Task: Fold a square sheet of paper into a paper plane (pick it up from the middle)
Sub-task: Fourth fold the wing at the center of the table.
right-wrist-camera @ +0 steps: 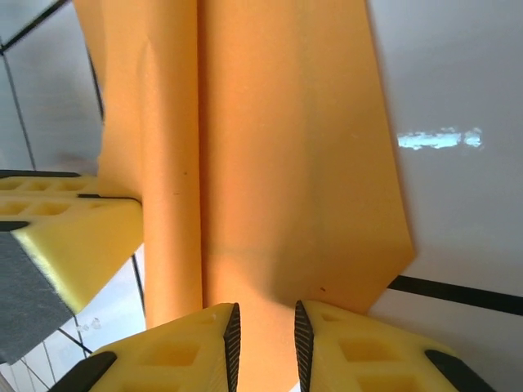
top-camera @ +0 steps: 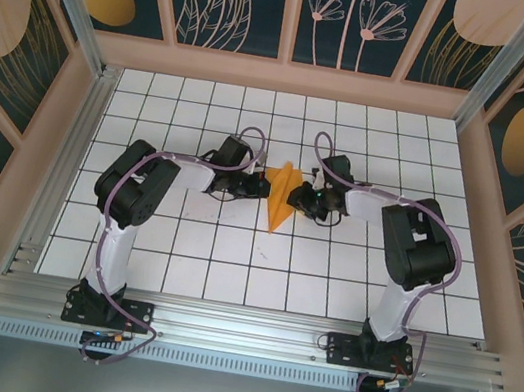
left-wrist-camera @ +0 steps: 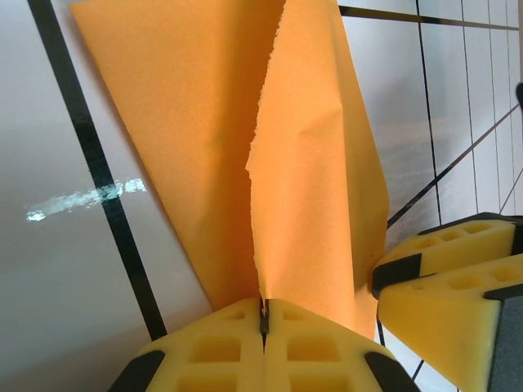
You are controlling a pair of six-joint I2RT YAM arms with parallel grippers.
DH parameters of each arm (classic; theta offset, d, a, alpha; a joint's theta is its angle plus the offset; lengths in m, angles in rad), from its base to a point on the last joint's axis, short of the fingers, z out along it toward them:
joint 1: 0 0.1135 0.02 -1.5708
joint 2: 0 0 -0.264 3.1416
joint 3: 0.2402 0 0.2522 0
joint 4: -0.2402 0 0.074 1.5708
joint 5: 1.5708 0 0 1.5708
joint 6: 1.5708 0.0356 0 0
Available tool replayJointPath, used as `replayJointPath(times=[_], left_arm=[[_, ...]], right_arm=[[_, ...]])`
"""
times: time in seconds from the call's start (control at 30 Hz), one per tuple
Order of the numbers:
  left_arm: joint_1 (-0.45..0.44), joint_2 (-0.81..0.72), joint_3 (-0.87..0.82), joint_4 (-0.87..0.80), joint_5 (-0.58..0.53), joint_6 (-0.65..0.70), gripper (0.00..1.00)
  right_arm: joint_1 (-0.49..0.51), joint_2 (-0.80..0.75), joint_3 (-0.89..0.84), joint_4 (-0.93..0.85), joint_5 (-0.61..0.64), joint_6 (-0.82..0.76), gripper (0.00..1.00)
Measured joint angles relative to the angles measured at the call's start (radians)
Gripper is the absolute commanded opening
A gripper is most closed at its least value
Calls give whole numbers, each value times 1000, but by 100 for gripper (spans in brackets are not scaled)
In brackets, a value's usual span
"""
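Observation:
The orange sheet of paper (top-camera: 281,204) lies at the middle of the tiled table, folded into a narrow pointed shape like a paper plane, tip toward the near edge. My left gripper (top-camera: 263,188) meets it from the left. In the left wrist view this gripper (left-wrist-camera: 263,314) is shut on a raised flap of the paper (left-wrist-camera: 310,163). My right gripper (top-camera: 294,200) meets the paper from the right. In the right wrist view its jaws (right-wrist-camera: 263,343) stand slightly apart over the paper (right-wrist-camera: 278,147), pinching nothing. Each wrist view catches the other gripper's yellow fingers (left-wrist-camera: 441,286) (right-wrist-camera: 65,237).
The white tiled table (top-camera: 183,243) has black grid lines and free room all round the paper. Patterned enclosure walls (top-camera: 42,117) stand on the left, right and back. An aluminium rail (top-camera: 238,329) runs along the near edge by the arm bases.

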Motion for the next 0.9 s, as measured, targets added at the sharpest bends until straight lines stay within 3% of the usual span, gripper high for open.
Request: replayJointPath(times=[0.2, 0.33, 0.9], left_arm=[[0, 0, -3, 6, 0, 0, 0], [0, 0, -4, 7, 0, 0, 0], [0, 0, -4, 7, 0, 0, 0]], right_arm=[[15, -60, -18, 57, -66, 0, 26], [43, -58, -18, 59, -78, -1, 33], [68, 46, 23, 32, -71, -26, 34]])
